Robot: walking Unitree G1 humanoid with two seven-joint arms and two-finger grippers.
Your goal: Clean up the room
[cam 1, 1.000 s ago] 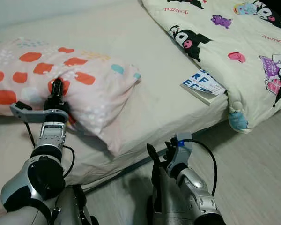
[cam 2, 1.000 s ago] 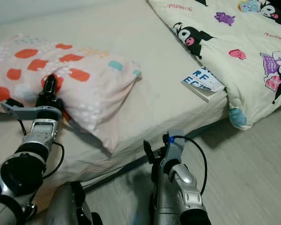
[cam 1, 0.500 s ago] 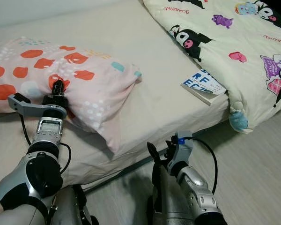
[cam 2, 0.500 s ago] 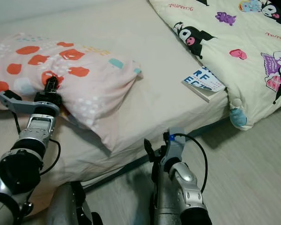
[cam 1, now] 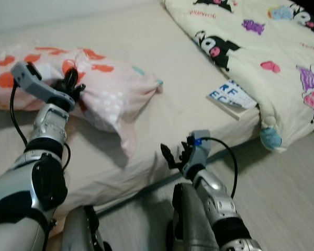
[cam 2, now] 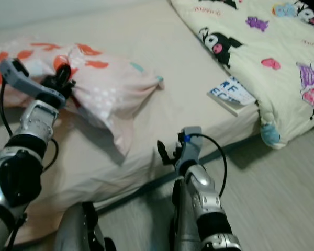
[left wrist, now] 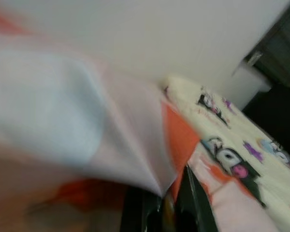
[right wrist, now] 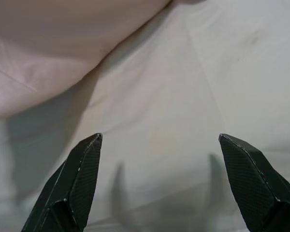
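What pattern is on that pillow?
Pale pink pillow with orange-red blotches and small white dots, clearest in the left eye view.

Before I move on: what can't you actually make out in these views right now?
- Book: its far edge lies under the cartoon-print comforter; cover text only partly legible.
- Left gripper: jaws buried in the pillow fabric; the left wrist view is motion-blurred.
- Pillow: its left end is cut off by the head views' edge.
- Right gripper: jaws apart over the sheet, holding nothing.
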